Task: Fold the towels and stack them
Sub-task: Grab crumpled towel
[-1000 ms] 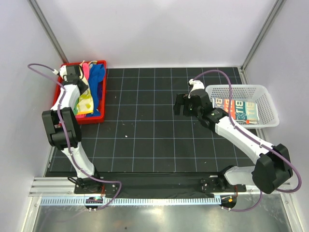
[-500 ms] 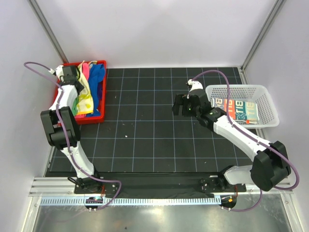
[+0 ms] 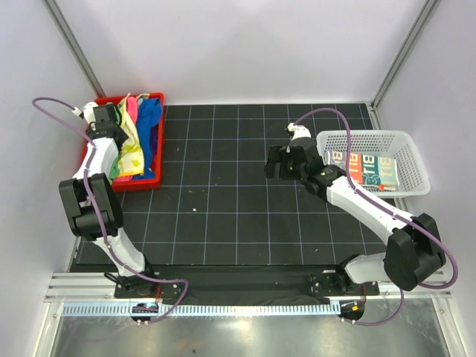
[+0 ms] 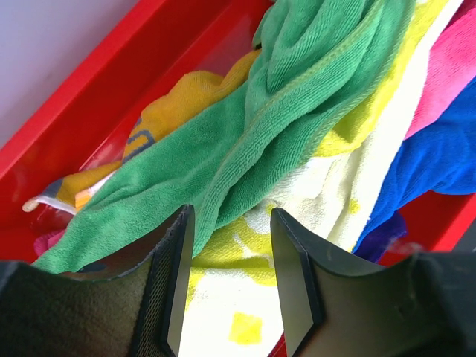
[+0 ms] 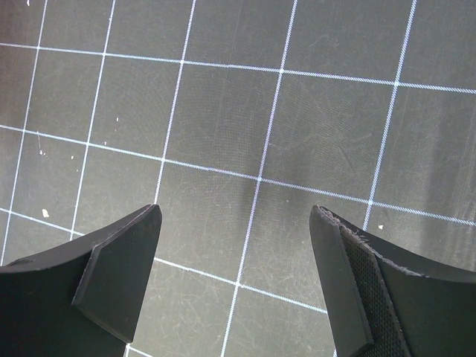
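Left gripper (image 4: 230,216) in red bin (image 4: 149,82), jaws parted over green towel (image 4: 245,141), right gripper (image 5: 234,216) spread wide, empty, above black grid mat (image 5: 223,111)

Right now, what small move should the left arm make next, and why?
Probably lower the left gripper a little and close on the green towel. Its jaws stand open over that towel's fold, which lies topmost among the towels in the red bin.

White arm links (image 3: 357,202), black joints (image 3: 85,208), purple cables (image 3: 321,110), black gripper fingers (image 5: 111,275)
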Robot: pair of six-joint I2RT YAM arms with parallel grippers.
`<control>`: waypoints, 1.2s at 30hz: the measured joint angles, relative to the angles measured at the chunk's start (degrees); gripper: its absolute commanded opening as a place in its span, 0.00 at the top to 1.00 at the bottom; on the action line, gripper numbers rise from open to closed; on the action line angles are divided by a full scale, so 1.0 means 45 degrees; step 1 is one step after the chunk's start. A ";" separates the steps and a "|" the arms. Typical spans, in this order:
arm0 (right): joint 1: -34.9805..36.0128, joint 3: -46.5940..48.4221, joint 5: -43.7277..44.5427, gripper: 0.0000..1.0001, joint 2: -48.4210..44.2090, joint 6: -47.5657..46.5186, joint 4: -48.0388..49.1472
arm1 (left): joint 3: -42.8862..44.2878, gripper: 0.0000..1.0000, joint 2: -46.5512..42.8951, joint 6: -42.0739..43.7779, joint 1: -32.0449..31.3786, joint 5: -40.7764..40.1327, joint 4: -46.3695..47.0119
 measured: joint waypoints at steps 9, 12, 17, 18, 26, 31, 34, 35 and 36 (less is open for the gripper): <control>0.0000 0.0000 0.0000 0.12 0.0000 0.0005 0.0039 | -0.0087 0.55 -0.0078 0.0107 0.0010 -0.0126 0.0233; 0.0000 0.0000 0.0000 0.12 0.0005 0.0000 0.0039 | -0.0087 0.57 0.0097 0.0092 0.0010 -0.0253 0.0228; 0.0000 0.0000 0.0000 0.12 0.0058 0.0000 0.0044 | -0.0058 0.61 0.0695 0.0053 0.0015 -0.0369 0.0155; 0.0000 0.0000 0.0000 0.12 0.0078 0.0000 0.0044 | -0.0044 0.61 0.0821 0.0049 0.0015 -0.0379 0.0131; 0.0000 0.0000 -0.0015 0.12 0.0170 0.0005 0.0044 | 0.0325 0.79 0.1365 0.0044 0.0044 -0.0631 0.0010; 0.0000 0.0000 -0.0015 0.12 0.0175 0.0005 0.0053 | 0.0661 1.00 0.1384 0.0078 0.0078 -0.0685 -0.0126; 0.0000 0.0000 -0.0024 0.13 0.0175 0.0005 0.0053 | 0.0777 1.00 0.1365 0.0087 0.0092 -0.0651 -0.0146; 0.0000 0.0000 -0.0024 0.13 0.0175 0.0005 0.0053 | 0.0777 1.00 0.1316 0.0083 0.0097 -0.0617 -0.0160; 0.0000 0.0000 -0.0029 0.13 0.0175 0.0005 0.0053 | 0.0777 1.00 0.1243 0.0078 0.0107 -0.0539 -0.0199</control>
